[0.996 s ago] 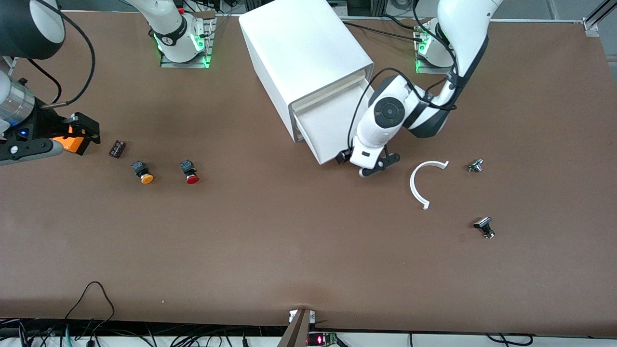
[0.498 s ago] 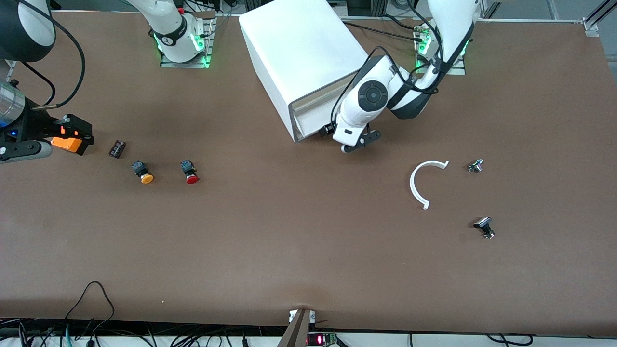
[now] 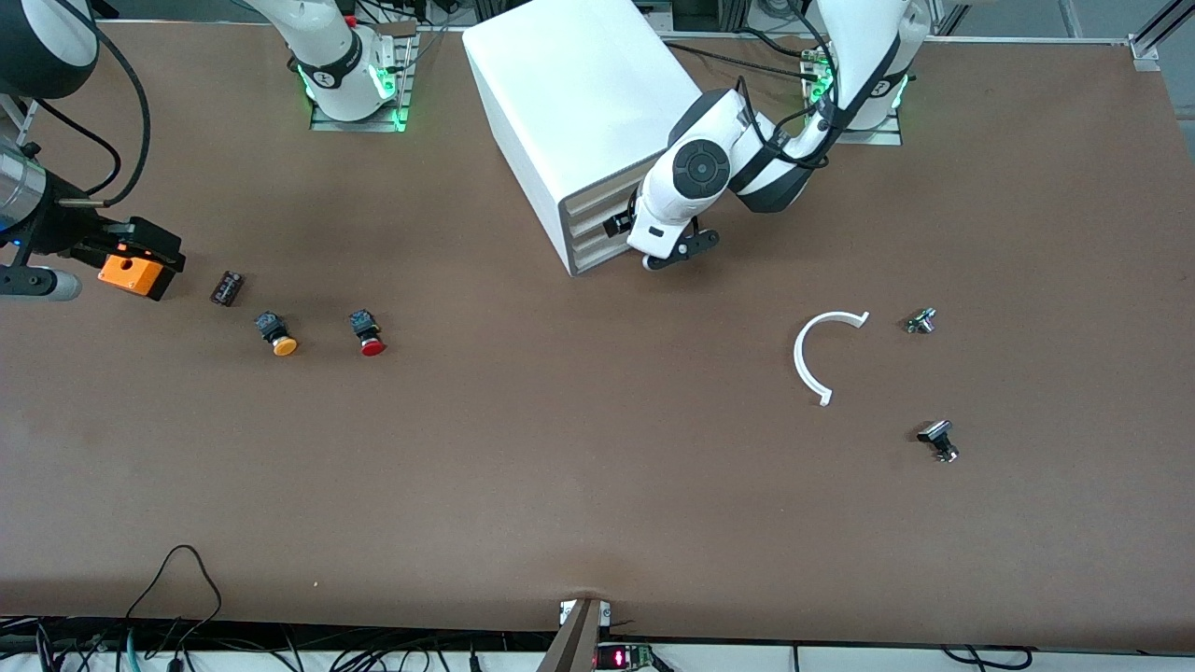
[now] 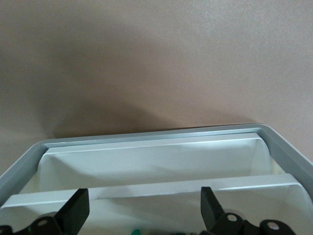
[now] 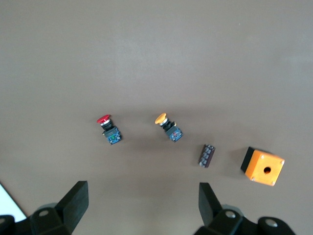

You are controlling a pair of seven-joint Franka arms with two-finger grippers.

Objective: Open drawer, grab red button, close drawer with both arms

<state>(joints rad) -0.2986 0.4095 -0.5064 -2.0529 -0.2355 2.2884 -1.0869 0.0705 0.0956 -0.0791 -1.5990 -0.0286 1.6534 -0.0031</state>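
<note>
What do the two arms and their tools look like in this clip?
Both arms are glossy white with black joint bands and black cables. The left arm has a round dark grey joint cap. Each base glows green. The left tool and right tool have matte black fingers.

no legible text, labels, brands or numbers on anything shown

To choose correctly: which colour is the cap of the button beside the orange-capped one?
Red; right wrist view shows it best.
</note>
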